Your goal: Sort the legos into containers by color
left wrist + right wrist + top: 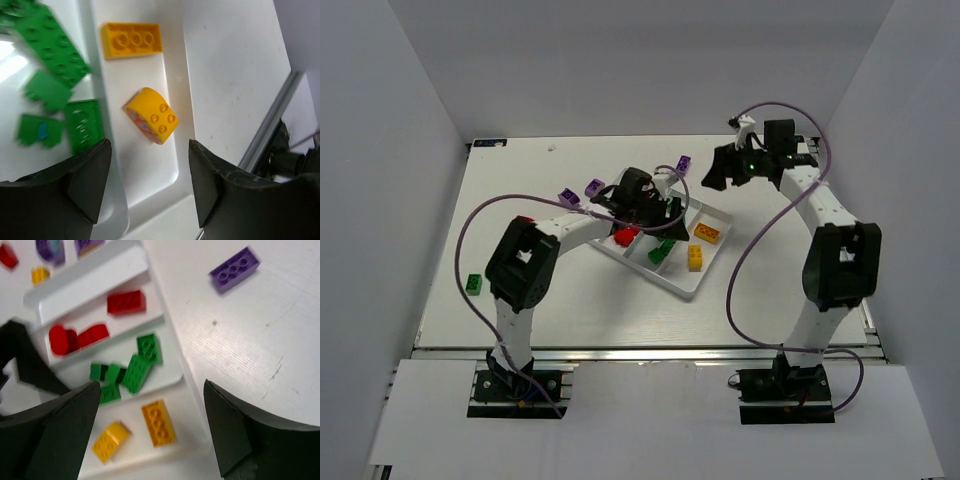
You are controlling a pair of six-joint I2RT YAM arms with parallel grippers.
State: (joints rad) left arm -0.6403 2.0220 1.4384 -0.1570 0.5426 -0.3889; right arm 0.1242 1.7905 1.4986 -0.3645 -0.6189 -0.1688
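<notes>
Left claw [150, 170] spread, empty, above yellow legos [151, 116] in tray [685, 290] end lane. Right claw [150, 405] spread, empty. Purple brick [234, 269] loose on table [260, 340]: centre over it, pinch long sides.

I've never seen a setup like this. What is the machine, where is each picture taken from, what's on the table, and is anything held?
These are two robot arms bolted at the near edge of a table. The overhead picture looks down from behind them. The other two come from a camera on each wrist, so the dark shapes at the bottom are that arm's own fingers. The left gripper and the right gripper are both open and hold nothing. A white tray has three long compartments: red bricks, green bricks and yellow bricks each have one. Purple bricks and a stray green brick lie on the table.
</notes>
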